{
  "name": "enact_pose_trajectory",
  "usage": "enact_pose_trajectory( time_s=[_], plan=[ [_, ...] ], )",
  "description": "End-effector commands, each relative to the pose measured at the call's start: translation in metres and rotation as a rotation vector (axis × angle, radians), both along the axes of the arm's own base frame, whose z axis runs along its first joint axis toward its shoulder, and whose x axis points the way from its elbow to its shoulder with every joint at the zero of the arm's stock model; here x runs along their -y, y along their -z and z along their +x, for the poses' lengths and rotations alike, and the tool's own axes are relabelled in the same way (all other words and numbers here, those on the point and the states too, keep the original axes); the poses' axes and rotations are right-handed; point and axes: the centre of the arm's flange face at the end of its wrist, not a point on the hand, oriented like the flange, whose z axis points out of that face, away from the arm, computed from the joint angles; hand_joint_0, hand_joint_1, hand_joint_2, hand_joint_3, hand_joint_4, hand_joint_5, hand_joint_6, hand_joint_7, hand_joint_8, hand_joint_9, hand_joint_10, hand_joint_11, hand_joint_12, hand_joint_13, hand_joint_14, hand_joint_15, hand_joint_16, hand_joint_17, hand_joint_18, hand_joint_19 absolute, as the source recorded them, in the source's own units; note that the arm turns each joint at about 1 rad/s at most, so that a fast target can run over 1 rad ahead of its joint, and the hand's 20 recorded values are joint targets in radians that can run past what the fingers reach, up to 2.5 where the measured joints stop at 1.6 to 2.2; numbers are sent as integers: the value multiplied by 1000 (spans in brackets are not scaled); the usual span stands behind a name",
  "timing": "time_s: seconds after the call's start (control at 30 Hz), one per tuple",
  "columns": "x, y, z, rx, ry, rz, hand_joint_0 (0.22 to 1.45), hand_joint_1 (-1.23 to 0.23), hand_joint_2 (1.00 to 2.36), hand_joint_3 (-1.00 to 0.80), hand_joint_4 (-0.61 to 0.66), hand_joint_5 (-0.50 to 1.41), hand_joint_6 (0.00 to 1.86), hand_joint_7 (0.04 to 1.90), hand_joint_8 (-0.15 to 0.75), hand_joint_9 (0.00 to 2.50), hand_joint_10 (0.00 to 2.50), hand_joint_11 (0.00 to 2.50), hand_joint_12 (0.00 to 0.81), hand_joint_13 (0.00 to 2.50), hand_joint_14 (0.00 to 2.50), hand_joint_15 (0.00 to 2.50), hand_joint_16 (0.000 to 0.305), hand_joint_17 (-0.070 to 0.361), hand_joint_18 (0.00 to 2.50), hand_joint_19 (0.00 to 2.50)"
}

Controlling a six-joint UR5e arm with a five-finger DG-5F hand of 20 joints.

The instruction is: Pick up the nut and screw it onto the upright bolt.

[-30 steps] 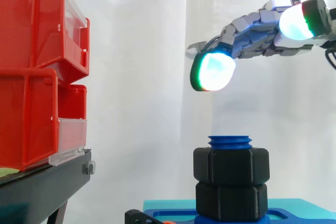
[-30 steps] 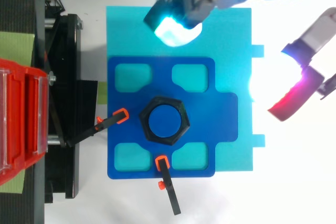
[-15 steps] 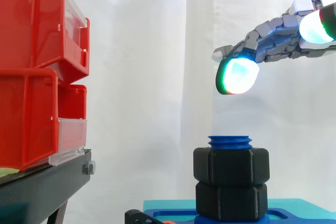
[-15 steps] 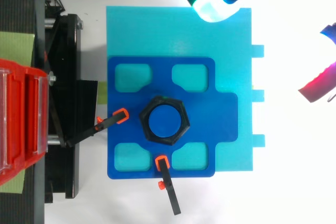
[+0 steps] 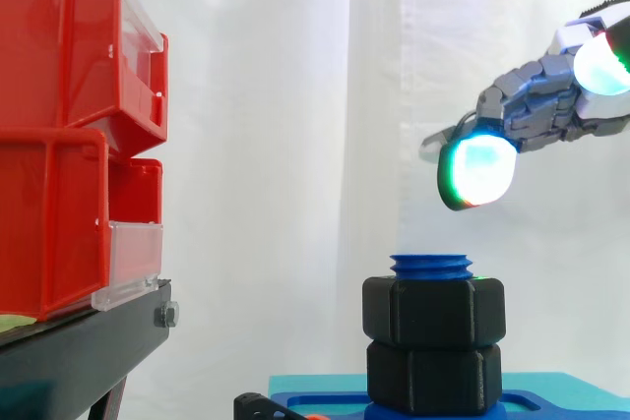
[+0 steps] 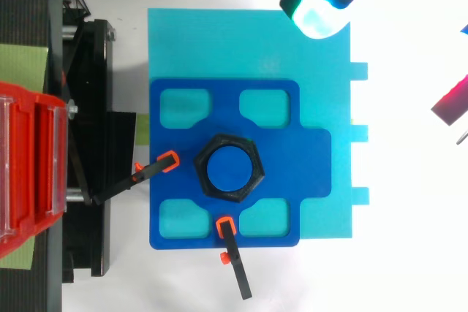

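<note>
Since a second ago, we see the hand [image 5: 536, 110] retreat rightward, its fingers spread and empty; the nut [image 5: 433, 310] sits threaded on the upright bolt [image 5: 430, 266], above a second nut [image 5: 433, 378].

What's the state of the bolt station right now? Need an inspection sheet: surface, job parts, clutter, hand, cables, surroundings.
Surface: light blue plate carrying a dark blue block; black clamps with orange tips reach onto the block.
Job's things: blue bolt upright in the block; two black nuts stacked on it, upper nut just under the thread's top, lower nut at the base.
Clutter: nothing seen.
Hand: hand above and right of the bolt in the side view, apart from it, fingers relaxed, holding nothing.
Cables: a thin black cable on the hand, looping near the fingers.
Surroundings: red bins on a black stand; white curtain behind.
</note>
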Motion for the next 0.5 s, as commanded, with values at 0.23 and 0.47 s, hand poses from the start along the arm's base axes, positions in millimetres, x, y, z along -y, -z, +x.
enact_pose_trajectory(
  time_s=[0.23, 0.47],
  plan=[
    [16, 2, -4, -82, 153, 435, 456, -223, 1000, -500, 136, -248, 502, 720, 203, 0, 0, 0, 365, 0, 0, 0, 56, 126, 0, 0],
    [17, 2, -3, -95, 191, 568, 462, -233, 1000, -500, 133, -245, 502, 724, 200, 0, 0, 0, 363, 0, 0, 0, 54, 122, 0, 0]
  ],
)
